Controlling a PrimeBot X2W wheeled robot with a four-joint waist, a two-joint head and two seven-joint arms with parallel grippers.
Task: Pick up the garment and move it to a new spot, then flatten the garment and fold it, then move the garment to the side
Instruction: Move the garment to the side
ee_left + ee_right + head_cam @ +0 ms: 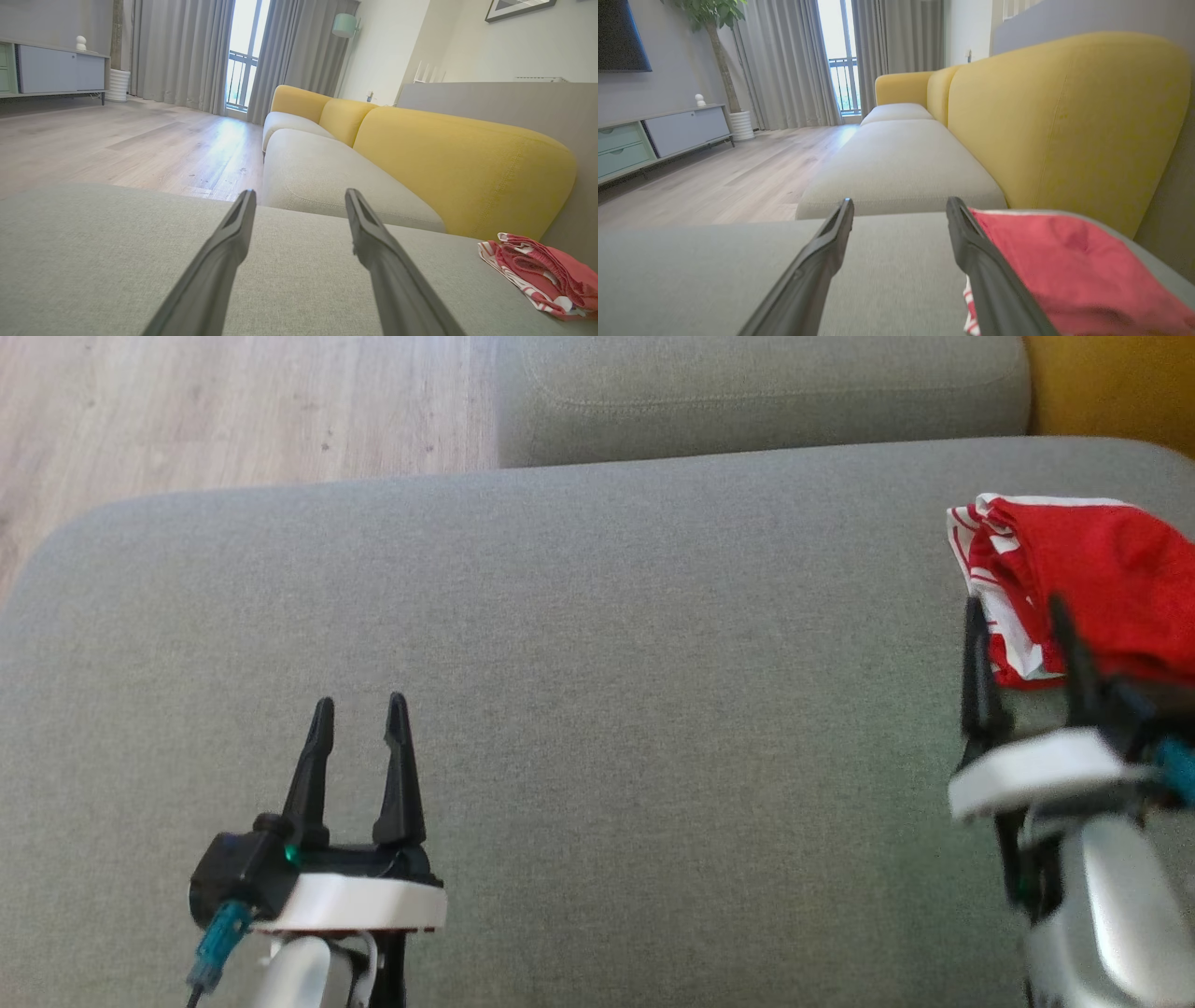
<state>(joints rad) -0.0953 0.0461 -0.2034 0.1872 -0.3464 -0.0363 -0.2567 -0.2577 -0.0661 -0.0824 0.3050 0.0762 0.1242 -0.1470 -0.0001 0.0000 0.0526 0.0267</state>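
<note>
Where the head view looks down on the grey cushion [597, 663], the left fingers [400, 775] stand spread and empty at lower left, while the right fingers [1075, 653], blurred, are spread too, tips at the near edge of the red and white garment [1102, 579] bunched at the far right. From the left wrist, the garment [546, 275] lies well off to the right, below the yellow backrest [467, 163]. From the right wrist, the garment [1078, 275] sits just beside one finger, with nothing between the pair
</note>
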